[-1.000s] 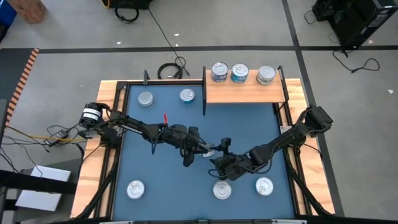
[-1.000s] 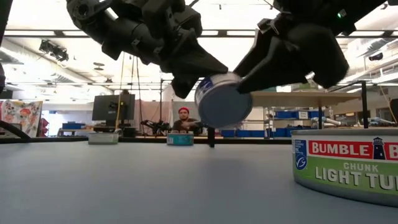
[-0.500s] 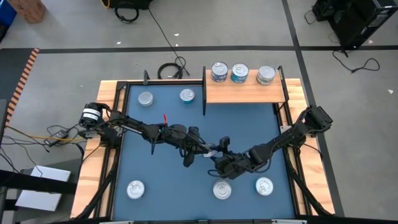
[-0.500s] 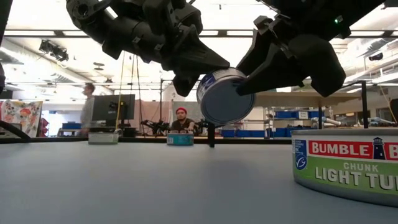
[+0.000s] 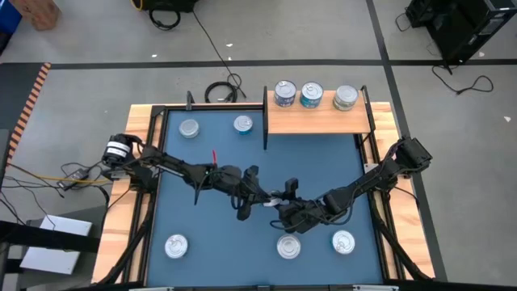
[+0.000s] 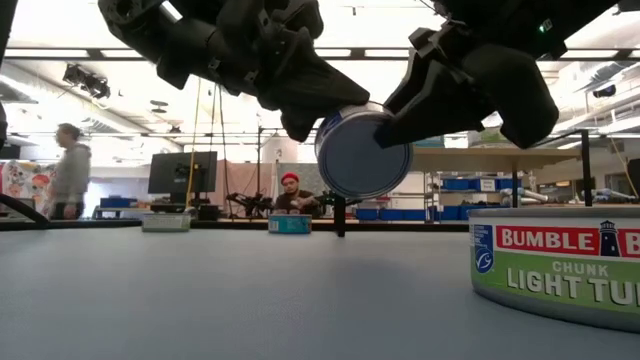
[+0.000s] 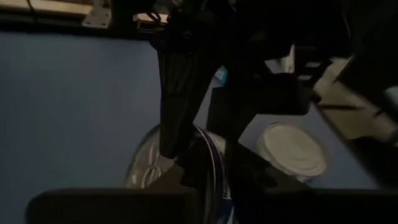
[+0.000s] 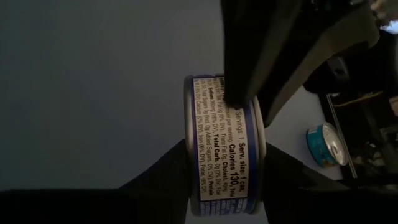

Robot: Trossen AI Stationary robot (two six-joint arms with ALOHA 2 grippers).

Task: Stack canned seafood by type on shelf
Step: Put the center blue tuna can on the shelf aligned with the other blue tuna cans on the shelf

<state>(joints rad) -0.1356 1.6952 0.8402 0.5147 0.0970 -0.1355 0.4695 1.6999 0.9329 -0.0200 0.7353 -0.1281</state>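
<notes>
One tin [image 6: 362, 152] with a blue-labelled side wall hangs in the air on edge over the middle of the blue mat, between both grippers. My left gripper [image 5: 265, 194] reaches it from the table's left and my right gripper [image 5: 281, 200] from the right, the right shut on it, the left starting to open. Three more tins stand on their bases along the far edge of the wooden shelf [image 5: 319, 123]. Two tins [image 5: 189, 128] [image 5: 243, 124] sit on the mat's far part, and three sit near the front edge. My left gripper is opening at the tin's curved side wall; one finger [image 8: 241, 74] lies on the label near the rim, and the other is hidden behind the tin. It comes level from the table's left. The tin is clear of the mat. My right gripper pinches the tin across its two flat faces, one finger [image 8: 171, 165] on each face near the rim. One fingertip [image 7: 168, 140] rests on the silver top. It comes slanting down from the table's right. The tin stands on edge, lifted clear.
A green-labelled tin [image 6: 555, 270] stands close to the low camera on the right, beside two others [image 5: 288, 245] [image 5: 343, 241] [image 5: 176, 245] along the mat's front. Black posts [image 5: 266, 121] edge the shelf. People show in the room beyond the table.
The tin has shifted slightly toward the table's right and turned, so that its flat face now looks more squarely at the near edge. The right gripper has closed on it, and the left has begun to open, following it a little to the right.
</notes>
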